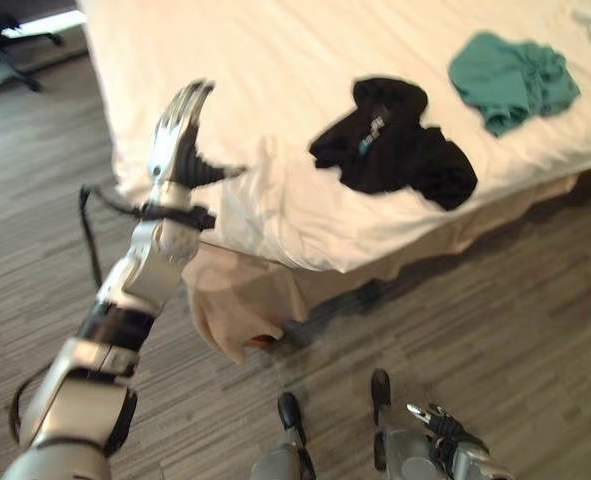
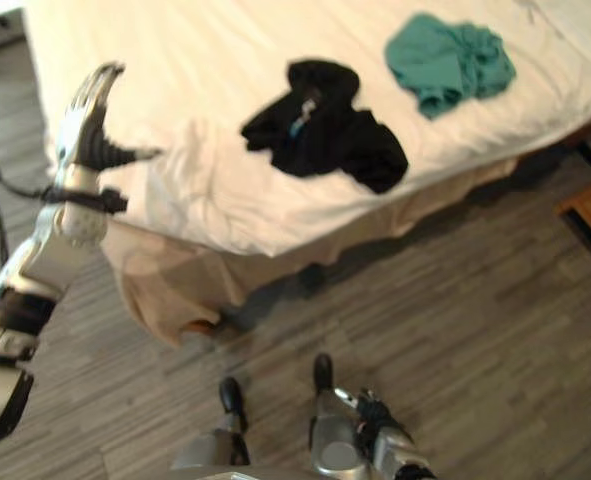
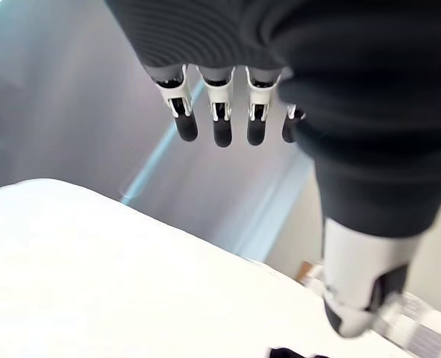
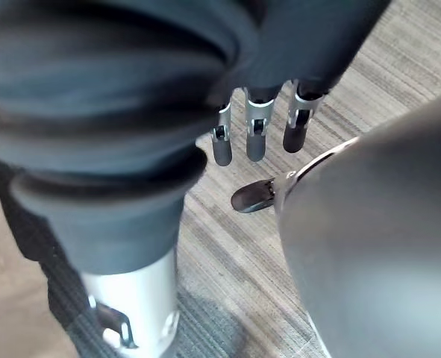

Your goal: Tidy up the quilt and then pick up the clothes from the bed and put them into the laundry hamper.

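Quilt (image 1: 275, 90), cream white, is covering the bed (image 1: 445, 235) and hanging over the near edge; it's bunching into folds at the near-left corner. Black clothes (image 1: 400, 150) are lying crumpled on the quilt close to the near edge, roughly mid-bed, with a small light-blue tag showing on them. Teal clothes (image 1: 515, 80) are lying further right and a bit farther back, apart from the black pile, also on the quilt. Beige bed skirt (image 1: 230, 300) is drooping below the quilt at the near-left corner, down to the wood-look floor (image 1: 535, 330). Left hand (image 1: 180, 135) is hovering raised above the near-left corner of the bed, fingers straight and spread, thumb sticking out to the right, holding nothing, not touching the quilt as far as I can tell. Left wrist view is confirming it: fingers (image 3: 220, 123) extended, white quilt well below them. Right hand (image 4: 257, 134) is hanging low by the robot's side over the floor, fingers straight and relaxed, holding nothing. Office chair (image 1: 5, 45) is sitting on the floor at far left, beyond the bed corner.
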Robot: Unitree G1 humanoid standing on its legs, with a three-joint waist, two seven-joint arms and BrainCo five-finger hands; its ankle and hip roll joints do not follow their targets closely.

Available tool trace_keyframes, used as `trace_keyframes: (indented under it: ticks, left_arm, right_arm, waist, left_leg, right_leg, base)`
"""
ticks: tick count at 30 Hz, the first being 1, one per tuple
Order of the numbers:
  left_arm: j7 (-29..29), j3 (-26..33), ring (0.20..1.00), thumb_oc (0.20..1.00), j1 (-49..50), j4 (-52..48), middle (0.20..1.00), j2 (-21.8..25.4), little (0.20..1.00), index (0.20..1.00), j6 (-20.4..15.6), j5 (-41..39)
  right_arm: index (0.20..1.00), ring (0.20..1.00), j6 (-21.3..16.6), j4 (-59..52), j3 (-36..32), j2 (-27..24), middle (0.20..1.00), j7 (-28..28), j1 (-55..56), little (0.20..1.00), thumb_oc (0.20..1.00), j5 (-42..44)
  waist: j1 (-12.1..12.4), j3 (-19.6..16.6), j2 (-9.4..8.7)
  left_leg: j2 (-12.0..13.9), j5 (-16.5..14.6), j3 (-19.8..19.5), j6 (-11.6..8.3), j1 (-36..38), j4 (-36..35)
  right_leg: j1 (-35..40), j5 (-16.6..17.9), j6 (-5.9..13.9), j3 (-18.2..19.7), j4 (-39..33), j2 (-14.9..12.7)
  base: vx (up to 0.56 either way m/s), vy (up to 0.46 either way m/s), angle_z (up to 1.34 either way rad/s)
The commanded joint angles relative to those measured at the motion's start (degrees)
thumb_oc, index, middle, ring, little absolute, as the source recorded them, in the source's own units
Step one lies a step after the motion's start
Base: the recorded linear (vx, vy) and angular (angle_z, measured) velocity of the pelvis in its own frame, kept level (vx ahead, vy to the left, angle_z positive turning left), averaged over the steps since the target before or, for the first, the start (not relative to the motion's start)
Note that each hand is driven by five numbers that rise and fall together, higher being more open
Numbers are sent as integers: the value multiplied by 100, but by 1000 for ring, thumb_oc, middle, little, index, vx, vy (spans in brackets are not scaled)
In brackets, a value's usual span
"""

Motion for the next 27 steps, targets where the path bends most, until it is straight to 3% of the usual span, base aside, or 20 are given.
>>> trace_keyframes:
  ticks: [1, 3, 5, 6, 7, 8, 9, 11, 12, 13, 16, 19, 20, 22, 23, 24, 26, 27]
  left_arm:
    - [264, -245, 1000, 1000, -1216, 1283, 1000, 315, 1000, 1000, 522, 418]
    - [305, -539, 1000, 1000, -1652, 1832, 1000, 234, 1000, 1000, 667, 419]
    - [-184, -600, 1000, 1000, -1877, 1609, 1000, 177, 1000, 1000, 1414, 1005]
    - [-552, -636, 922, 922, -1865, 1997, 922, -116, 922, 922, 1849, 1545]
    - [-558, -634, 818, 818, -1870, 1994, 818, -119, 818, 818, 1855, 1553]
    - [-702, -600, 285, 285, -1810, 2172, 285, -290, 285, 285, 2001, 1666]
    - [-829, -547, 200, 200, -1753, 2251, 200, -438, 200, 200, 2117, 1754]
    - [-1175, -438, 200, 200, -1492, 2202, 200, -648, 200, 200, 2357, 2028]
    - [-1157, -134, 200, 200, -536, 2625, 200, -404, 200, 200, 1968, 1967]
    - [-1153, -114, 200, 200, -510, 2616, 200, -396, 200, 200, 1961, 1968]
    - [-609, 441, 200, 200, 1358, 2518, 200, -390, 200, 200, 1600, 1518]
    - [-96, 572, 200, 200, 2080, 2749, 200, -651, 200, 200, 1268, 985]
    - [132, 513, 200, 200, 2410, 3224, 200, -973, 200, 200, 1105, 684]
    - [244, 487, 200, 200, 2538, 3585, 200, -1134, 200, 200, 1054, 498]
    - [340, 480, 253, 253, 2678, 3869, 253, -1314, 253, 253, 995, 303]
    - [497, 596, 1000, 1000, 2929, 4316, 1000, -1685, 1000, 1000, 866, -205]
    - [568, 640, 1000, 1000, 3081, 4524, 1000, -1821, 1000, 1000, 823, -367]
    - [-675, 1799, 1000, 1000, 4484, 3060, 1000, -52, 1000, 1000, 634, -1220]
  right_arm:
    - [1000, 1000, -77, -252, 322, 92, 1000, 91, -283, 1000, 1000, 87]
    - [1000, 1000, -103, -297, 407, 129, 1000, 112, -337, 1000, 1000, 128]
    - [1000, 1000, -75, -694, 377, 227, 1000, 83, -339, 1000, 1000, 338]
    - [1000, 1000, 21, -844, 387, 230, 1000, 9, -439, 1000, 1000, 463]
    - [1000, 1000, 24, -848, 385, 228, 1000, 7, -441, 1000, 1000, 463]
    - [1000, 1000, 87, -877, 381, 245, 1000, -20, -469, 1000, 1000, 514]
    - [1000, 1000, 127, -907, 380, 214, 1000, -53, -471, 1000, 1000, 524]
    - [1000, 1000, 235, -916, 342, 171, 1000, -106, -471, 1000, 1000, 429]
    - [1000, 1000, 201, -652, 228, 157, 1000, -65, -422, 1000, 1000, 361]
    - [1000, 1000, 197, -648, 246, 154, 1000, -62, -417, 1000, 1000, 362]
    - [1000, 1000, 147, -321, -11, 163, 1000, -108, -379, 1000, 1000, 369]
    - [1000, 1000, 118, -122, -279, 95, 1000, -243, -377, 1000, 1000, 397]
    - [1000, 1000, 102, 60, -496, -2, 1000, -384, -378, 1000, 1000, 453]
    - [1000, 1000, 77, 144, -667, -94, 1000, -467, -390, 1000, 1000, 504]
    - [1000, 1000, 42, 220, -845, -189, 1000, -595, -431, 1000, 1000, 599]
    - [1000, 1000, -26, 196, -1147, -398, 1000, -746, -480, 1000, 1000, 749]
    - [1000, 1000, -94, 152, -1324, -573, 1000, -870, -518, 1000, 1000, 798]
    - [1000, 1000, 1, -205, -2120, -1630, 1000, -654, -311, 1000, 1000, 1097]
  waist:
    - [35, 490, -275]
    - [-8, 546, -316]
    - [-16, 715, -291]
    - [-12, 773, -336]
    - [-15, 767, -342]
    - [-11, 770, -378]
    - [-2, 773, -397]
    - [30, 767, -397]
    - [121, 783, -389]
    - [104, 769, -396]
    - [219, 697, -371]
    - [278, 469, -313]
    - [293, 270, -274]
    - [289, 182, -247]
    - [285, 93, -235]
    - [279, -78, -233]
    - [277, -182, -248]
    - [433, -321, -127]
  left_leg:
    - [254, -586, -163, -366, 279, 211]
    - [275, -586, -175, -376, 93, 321]
    - [342, -613, -261, -395, -124, 477]
    - [384, -651, -284, -412, -154, 550]
    - [373, -627, -286, -408, -178, 551]
    - [392, -636, -291, -416, -183, 572]
    - [402, -653, -292, -425, -171, 594]
    - [403, -704, -292, -433, -67, 582]
    - [420, -766, -261, -452, 94, 579]
    - [409, -741, -259, -448, 81, 570]
    - [376, -763, -181, -447, 379, 476]
    - [314, -776, -176, -422, 689, 295]
    - [251, -770, -200, -395, 947, 115]
    - [238, -767, -199, -388, 1091, 31]
    - [242, -801, -213, -381, 1194, 8]
    - [228, -814, -236, -366, 1314, -24]
    - [225, -807, -249, -360, 1348, -24]
    - [227, -796, -262, -371, 1373, -24]
  right_leg:
    - [-375, -371, 654, -310, 399, -667]
    - [-539, -352, 659, -318, 465, -683]
    - [-670, -388, 670, -452, 576, -711]
    - [-666, -437, 658, -482, 629, -730]
    - [-684, -414, 653, -480, 620, -739]
    - [-687, -431, 641, -505, 629, -753]
    - [-663, -447, 630, -521, 642, -757]
    - [-543, -475, 606, -541, 620, -771]
    - [-378, -517, 569, -568, 612, -765]
    - [-389, -494, 565, -564, 598, -772]
    - [-100, -489, 526, -594, 513, -759]
    - [171, -491, 511, -592, 401, -715]
    - [419, -495, 521, -596, 285, -653]
    - [558, -499, 527, -617, 222, -625]
    - [678, -524, 530, -622, 178, -595]
    - [827, -537, 522, -623, 101, -562]
    - [889, -527, 514, -624, 54, -559]
    - [998, -510, 562, -682, 12, -572]
  base:
    - [-95, -34, -6]
    - [-64, -36, -5]
    - [-40, -73, -6]
    - [-20, -61, 4]
    - [-22, -67, 9]
    - [-10, -47, 8]
    - [2, -59, 7]
    - [18, -35, 7]
    - [17, -17, 8]
    - [15, -2, 5]
    - [42, 28, -17]
    - [115, 52, 3]
    - [179, 78, 23]
    - [112, 53, 14]
    - [86, 46, 5]
    - [86, 45, 1]
    - [70, 53, 1]
    - [68, 73, -1]
